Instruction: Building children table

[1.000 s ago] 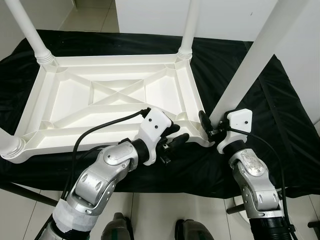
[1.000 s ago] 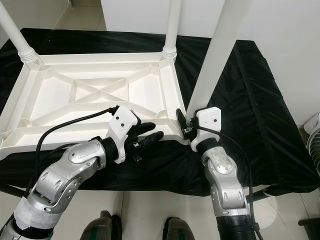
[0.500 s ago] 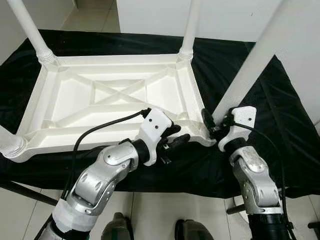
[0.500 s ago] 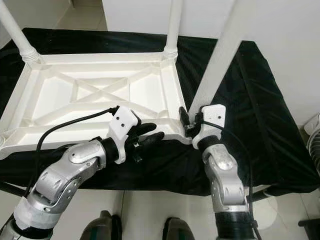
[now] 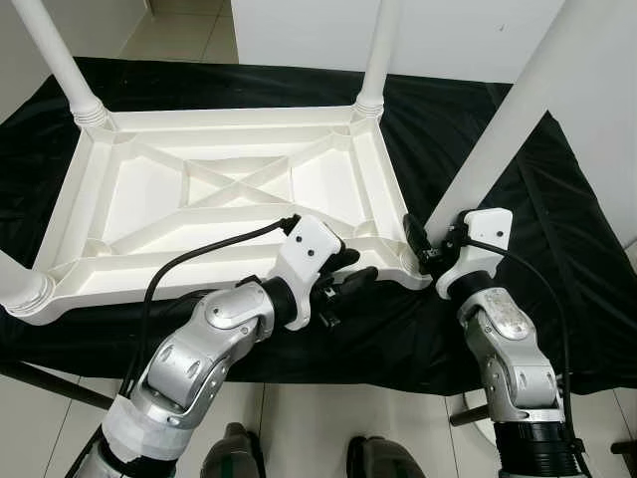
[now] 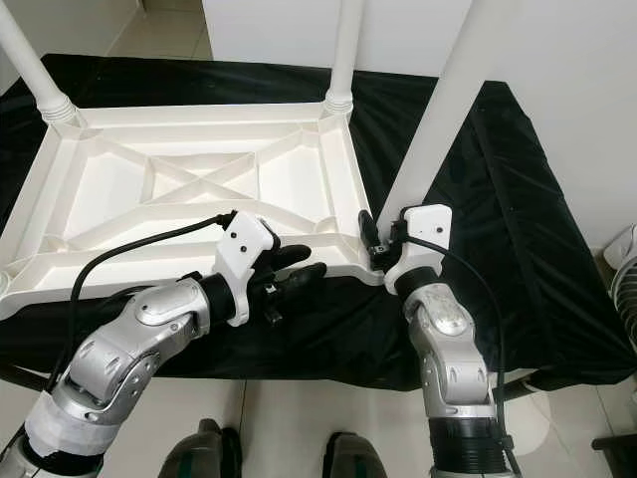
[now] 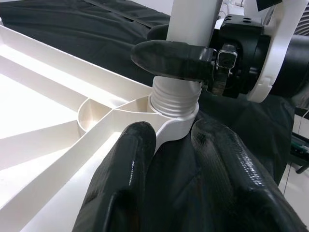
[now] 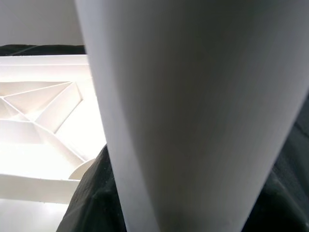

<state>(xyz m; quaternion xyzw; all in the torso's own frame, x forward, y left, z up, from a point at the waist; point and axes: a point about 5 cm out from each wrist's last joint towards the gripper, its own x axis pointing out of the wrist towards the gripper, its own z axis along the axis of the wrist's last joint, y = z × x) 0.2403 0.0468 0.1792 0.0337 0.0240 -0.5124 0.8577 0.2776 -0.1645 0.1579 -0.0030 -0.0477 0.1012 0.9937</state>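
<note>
A: Head views. White tabletop (image 5: 209,189) lies upside down on the black cloth (image 5: 557,229), ribs up. Far-left leg (image 5: 55,55) and far-right leg (image 5: 378,50) stand in their sockets; a third leg stands in its socket at the near-left corner (image 5: 20,294).

B: And the fourth?

A: Fourth leg (image 5: 508,119) rises from the near-right corner. Right gripper (image 6: 383,244) is at its base, fingers clamped around the leg just above the socket. Left gripper (image 5: 348,282) lies at the tabletop's near edge, just left of that corner.

B: Left wrist view?

A: Left fingers (image 7: 130,164) are spread apart, holding nothing, one on the tabletop's near rim beside the threaded socket (image 7: 174,104), the other over the cloth. One right finger (image 7: 169,53) wraps the leg (image 7: 193,19) just above the threads.

B: Right wrist view?

A: The leg (image 8: 193,111) stands very close to the camera, between the fingers; ribbed tabletop (image 8: 43,125) to the left beyond it.
</note>
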